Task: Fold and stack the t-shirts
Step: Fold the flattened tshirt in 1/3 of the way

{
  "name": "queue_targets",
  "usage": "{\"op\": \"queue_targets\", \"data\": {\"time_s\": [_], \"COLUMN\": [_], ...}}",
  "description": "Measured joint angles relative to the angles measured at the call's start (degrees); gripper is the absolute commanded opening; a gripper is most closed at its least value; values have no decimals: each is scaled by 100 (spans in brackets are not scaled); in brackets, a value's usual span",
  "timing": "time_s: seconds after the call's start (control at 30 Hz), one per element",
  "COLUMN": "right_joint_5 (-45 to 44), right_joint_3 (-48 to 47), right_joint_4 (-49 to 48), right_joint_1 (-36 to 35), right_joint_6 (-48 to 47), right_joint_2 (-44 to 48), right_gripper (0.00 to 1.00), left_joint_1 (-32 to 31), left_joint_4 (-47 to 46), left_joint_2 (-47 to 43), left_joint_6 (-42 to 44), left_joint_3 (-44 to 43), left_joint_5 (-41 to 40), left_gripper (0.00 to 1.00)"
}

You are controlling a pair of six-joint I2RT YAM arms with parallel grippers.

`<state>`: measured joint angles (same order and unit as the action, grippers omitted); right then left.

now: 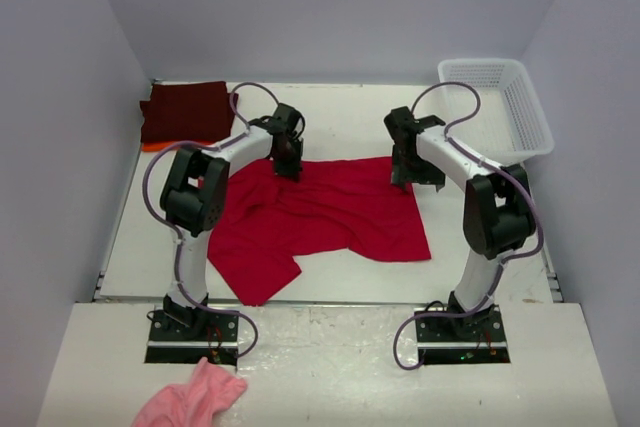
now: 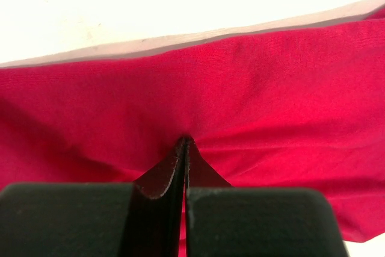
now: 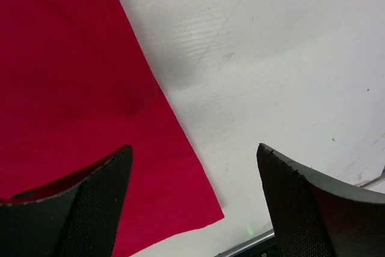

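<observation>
The bright red t-shirt (image 1: 330,212) lies spread and rumpled on the bench (image 1: 330,117). The left gripper (image 2: 184,142) is shut and empty near its far edge, and its right edge runs beneath the wide-spread right gripper (image 3: 194,148). Well left of the left gripper, the dark maroon t-shirt (image 1: 185,112) lies folded atop the orange t-shirt (image 1: 152,146).

You were in a robotics lab cell, not a home. The white desk (image 1: 340,117) stood boxed in by plain pale panels (image 1: 330,7) on three sides. The left arm (image 1: 195,197) and the right arm (image 1: 490,212) were bolted to metal base plates (image 1: 160,335) at its near edge, purple cables (image 1: 146,187) looping along them. A red t-shirt (image 1: 330,212) and a white plastic basket (image 1: 528,127) lay on its bare top.
</observation>
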<state>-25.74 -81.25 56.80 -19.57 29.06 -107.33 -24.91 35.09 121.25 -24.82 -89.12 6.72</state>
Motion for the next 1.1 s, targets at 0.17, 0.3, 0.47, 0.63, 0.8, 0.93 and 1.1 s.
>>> {"op": "queue_targets", "data": {"time_s": [0.17,0.3,0.47,0.63,0.8,0.93,1.1], "right_joint_5": [129,538,1268,2070,2518,2909,3377], "right_joint_3": [-20,-201,-321,-433,-955,-1545,-1849], "right_joint_4": [-68,-223,-581,-931,-914,-916,-914], "right_joint_1": [-63,-63,-81,-109,-96,4,140], "right_joint_6": [-7,-81,-273,-507,-671,-745,-769], "right_joint_2": [560,673,673,651,205,-420,-1012], "right_gripper": [84,82,28,0,0,0,0], "left_joint_1": [11,9,2,-31,-20,50,297], "left_joint_4": [168,367,481,758,1137,1290,1449], "left_joint_2": [-138,-339,-450,-662,-1001,-1237,-1325], "left_joint_6": [35,59,216,155,-87,-304,-435], "left_joint_3": [136,234,72,-212,-439,-269,42], "left_joint_5": [-144,-247,-269,-876,-1554,-1871,-2087], "left_gripper": [0,0,0,0,0,0,0]}}
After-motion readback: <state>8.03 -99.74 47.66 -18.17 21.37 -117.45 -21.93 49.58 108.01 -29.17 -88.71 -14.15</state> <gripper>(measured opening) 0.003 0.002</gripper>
